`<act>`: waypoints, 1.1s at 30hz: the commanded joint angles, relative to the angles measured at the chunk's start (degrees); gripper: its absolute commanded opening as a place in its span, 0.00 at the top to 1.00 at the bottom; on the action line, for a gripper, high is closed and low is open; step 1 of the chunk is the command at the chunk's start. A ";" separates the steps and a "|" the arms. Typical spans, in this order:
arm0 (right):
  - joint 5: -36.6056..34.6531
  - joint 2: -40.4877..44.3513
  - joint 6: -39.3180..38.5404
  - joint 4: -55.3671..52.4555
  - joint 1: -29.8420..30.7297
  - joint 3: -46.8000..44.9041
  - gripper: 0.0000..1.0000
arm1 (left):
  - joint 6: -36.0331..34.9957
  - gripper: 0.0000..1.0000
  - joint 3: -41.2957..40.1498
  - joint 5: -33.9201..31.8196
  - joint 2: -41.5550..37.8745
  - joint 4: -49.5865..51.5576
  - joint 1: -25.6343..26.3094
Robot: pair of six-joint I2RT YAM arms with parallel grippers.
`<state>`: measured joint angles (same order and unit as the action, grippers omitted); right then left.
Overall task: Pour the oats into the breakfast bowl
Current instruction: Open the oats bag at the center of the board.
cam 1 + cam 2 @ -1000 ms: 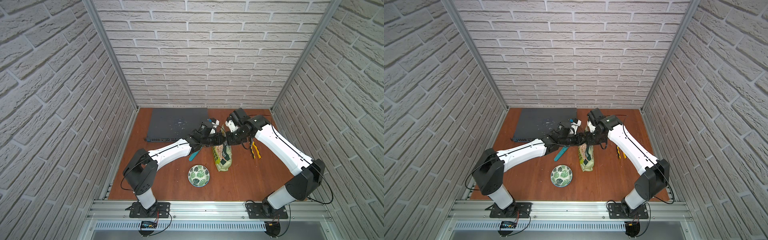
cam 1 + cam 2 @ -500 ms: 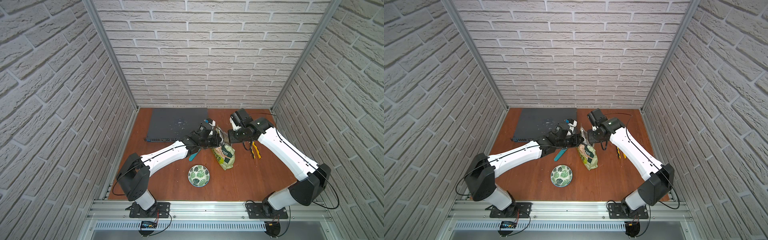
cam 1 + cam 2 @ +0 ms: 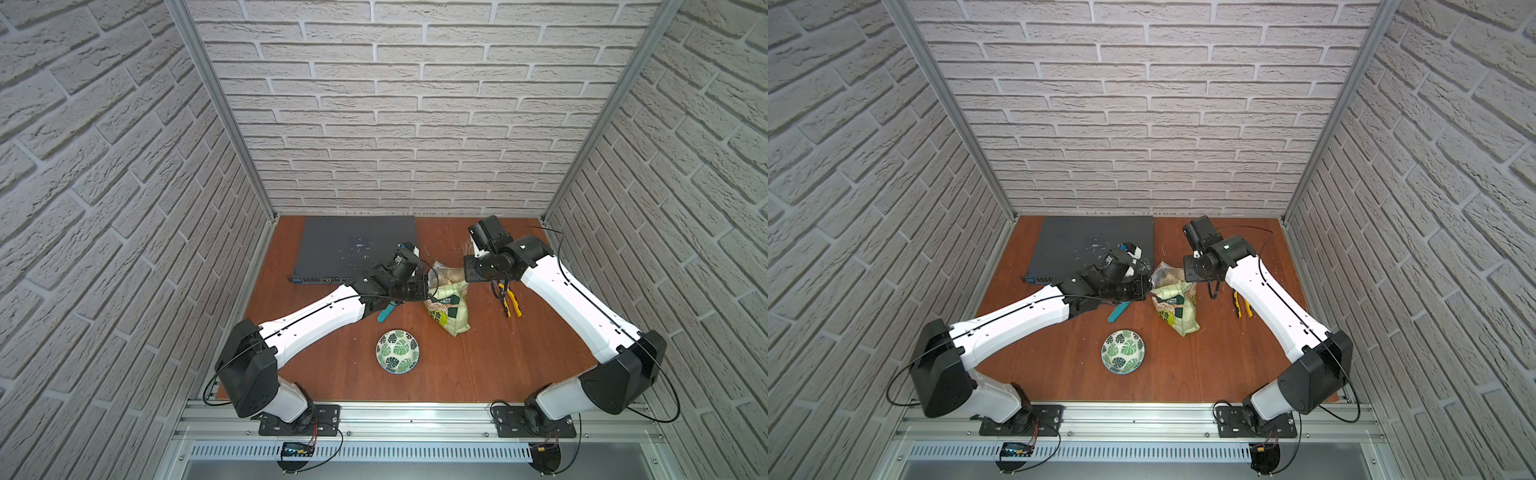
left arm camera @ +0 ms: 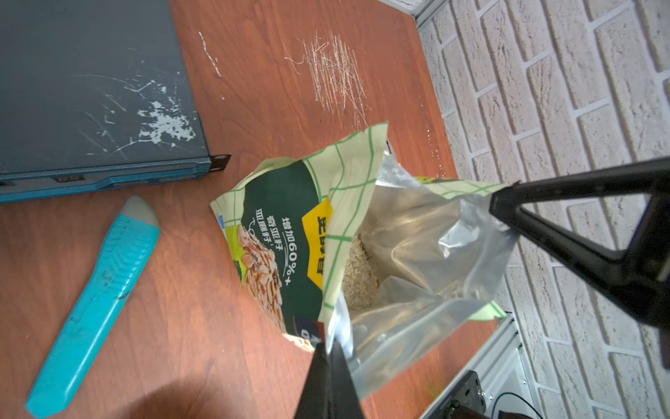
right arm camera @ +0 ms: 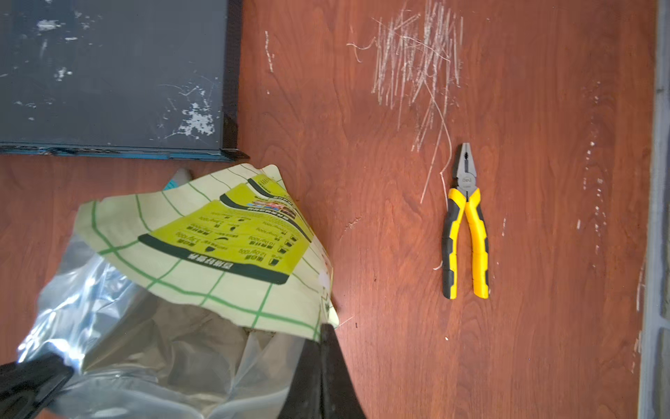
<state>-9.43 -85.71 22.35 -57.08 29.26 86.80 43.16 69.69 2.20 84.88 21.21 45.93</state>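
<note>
Pouch [image 3: 449, 309], soft green with checkered top, open, pale oats [image 4: 359, 268] inside; rim pinched by left end effector [image 4: 328, 350] and right end effector [image 5: 323, 332].

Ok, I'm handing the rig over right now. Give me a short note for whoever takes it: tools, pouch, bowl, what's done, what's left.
Left tool: shut on one edge of the mouth of the soft green checkered oat pouch.
Right tool: shut on the opposite edge, so the mouth is spread open.
Pale beige oats are inside the pouch. Its base appears to rest on the brown wooden table, beyond the small white leaf-print bowl and apart from it.
Done: pouch gripped and opened.
Left: lift it, bring it over the bowl and tip. The bowl shows no oats.
</note>
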 commanded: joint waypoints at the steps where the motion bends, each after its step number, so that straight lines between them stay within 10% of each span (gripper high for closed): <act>1: 2.30 3.85 -3.87 4.56 -1.79 -0.83 0.97 | -2.21 1.00 2.59 -8.53 -3.37 11.08 0.05; 8: 12.23 2.57 -4.90 5.64 -1.75 -3.43 0.97 | -6.66 0.51 7.53 -7.80 0.06 10.50 -1.87; 16: 12.51 3.71 -4.94 5.46 -1.75 -4.37 0.97 | -10.22 0.28 15.00 2.01 7.30 9.20 -3.74; 20: 12.60 3.55 -4.77 5.31 -1.79 -4.28 0.97 | -10.96 0.35 17.42 3.47 12.17 11.21 -4.61; 28: 11.47 2.20 -9.72 -1.38 -5.69 -1.40 0.97 | -13.56 0.91 17.15 -0.06 11.52 13.01 -6.12; 33: 14.35 0.93 -13.95 -0.30 -8.49 -0.27 0.97 | -14.22 1.00 15.20 3.59 9.18 12.52 -5.33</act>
<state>6.63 -84.62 11.94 -55.79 22.63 84.36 30.59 85.56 6.07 97.21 32.56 41.12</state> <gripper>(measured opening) 0.047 0.053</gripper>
